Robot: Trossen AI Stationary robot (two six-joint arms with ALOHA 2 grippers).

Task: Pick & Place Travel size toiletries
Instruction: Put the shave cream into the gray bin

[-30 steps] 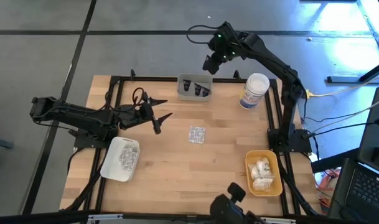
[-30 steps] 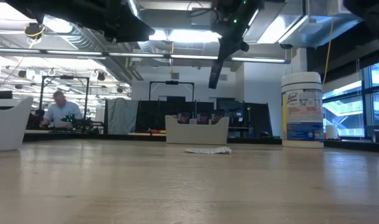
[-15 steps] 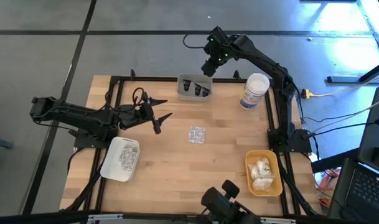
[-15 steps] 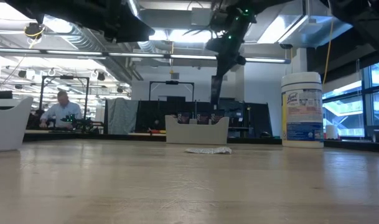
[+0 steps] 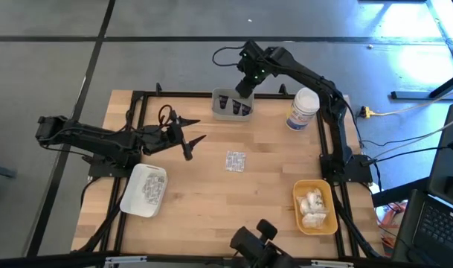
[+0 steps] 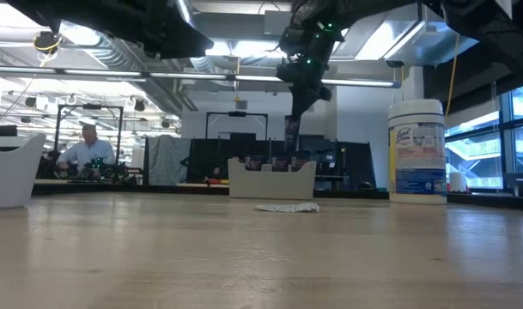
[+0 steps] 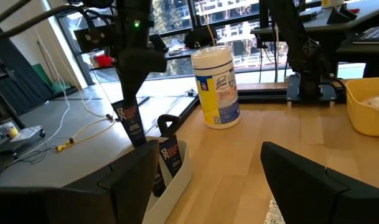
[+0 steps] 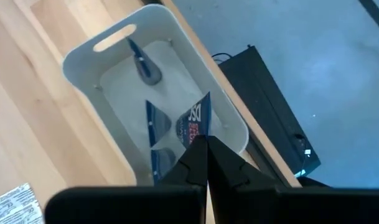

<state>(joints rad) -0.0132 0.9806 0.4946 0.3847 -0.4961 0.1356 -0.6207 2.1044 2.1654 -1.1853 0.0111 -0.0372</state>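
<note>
Grey tray (image 5: 233, 106) at the desk's far edge sits directly under our right tool (image 5: 244, 87), which pinches a dark tube (image 7: 132, 122) hanging upright, long axis vertical. Our left tool (image 5: 187, 139) waits spread, well apart, nearer the silvery packet (image 5: 235, 161).

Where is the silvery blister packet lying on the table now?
In the high view, the silvery blister packet lies mid-table, between the grey tray and the yellow tray.
</note>
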